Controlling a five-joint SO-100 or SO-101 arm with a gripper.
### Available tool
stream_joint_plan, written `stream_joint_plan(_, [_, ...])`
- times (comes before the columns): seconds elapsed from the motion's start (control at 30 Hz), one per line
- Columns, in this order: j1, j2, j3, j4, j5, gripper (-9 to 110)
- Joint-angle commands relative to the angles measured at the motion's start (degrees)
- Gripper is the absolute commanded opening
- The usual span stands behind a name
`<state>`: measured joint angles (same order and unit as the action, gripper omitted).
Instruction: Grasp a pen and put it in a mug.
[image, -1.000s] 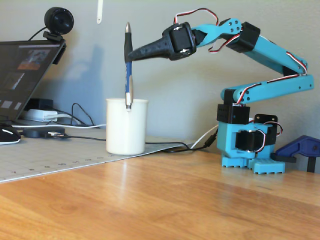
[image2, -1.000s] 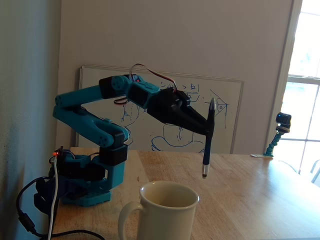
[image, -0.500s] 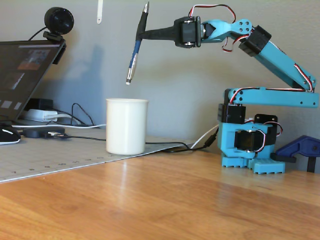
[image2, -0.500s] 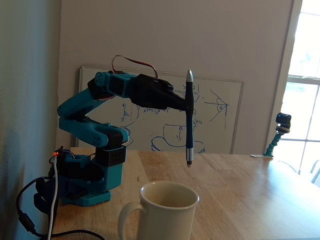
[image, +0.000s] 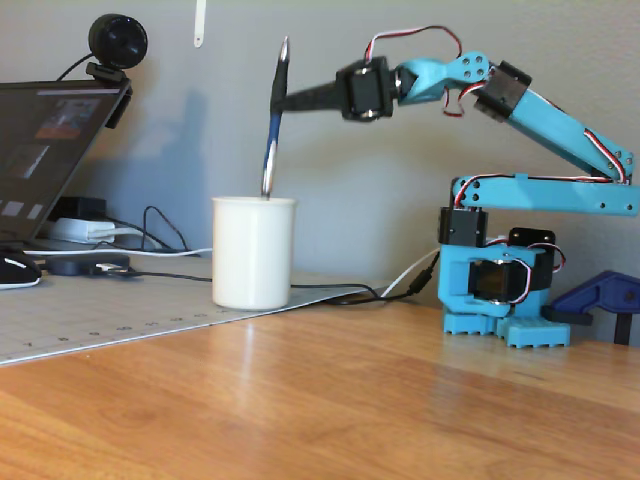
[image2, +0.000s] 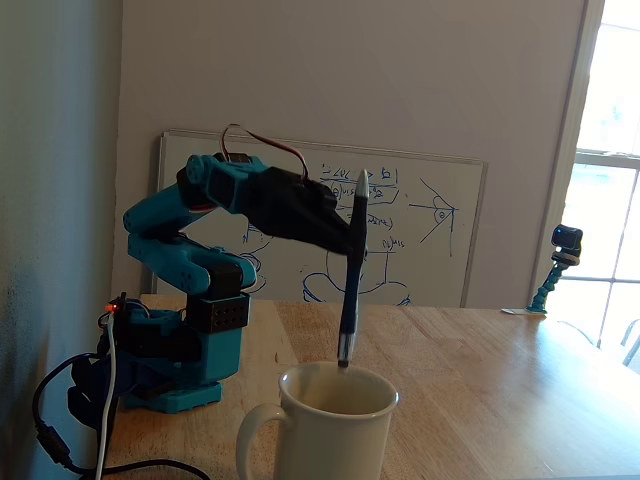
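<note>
The white mug (image: 254, 252) stands on a pale mat left of the arm; in the other fixed view the mug (image2: 335, 432) is at the bottom, showing a handle on its left. My gripper (image: 277, 100) reaches out level above it, shut on the pen (image: 270, 150). The pen hangs nearly upright, pointed tip up, blue barrel below the fingers. Its silver lower end sits at the mug's rim in one fixed view and just over the opening where the pen (image2: 348, 310) shows in the other. There my gripper (image2: 352, 238) grips its upper part.
A laptop (image: 40, 150) with a webcam (image: 118, 40), a mouse (image: 15, 268) and cables lie left of the mug. The arm's blue base (image: 495, 290) stands at the right beside a blue clamp (image: 600, 300). A whiteboard (image2: 420, 230) leans on the wall behind.
The gripper lifted the pen from beside the mug, drew it back toward the base, then lowered it. The pen's lower end is now at the mug's mouth.
</note>
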<state>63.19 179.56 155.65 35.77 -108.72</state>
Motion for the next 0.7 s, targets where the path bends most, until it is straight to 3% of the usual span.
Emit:
stream_joint_plan(0.0, [0.5,-0.3,2.1,-0.9,-0.4,0])
stream_joint_plan(0.23, [0.4,-0.4,2.8,-0.9,-0.4,1])
stream_joint_plan(0.47, [0.4,0.2,2.1,-0.9,0.9,10])
stream_joint_plan(0.67, [-4.9,-0.7,-0.7,-3.7,17.5,10])
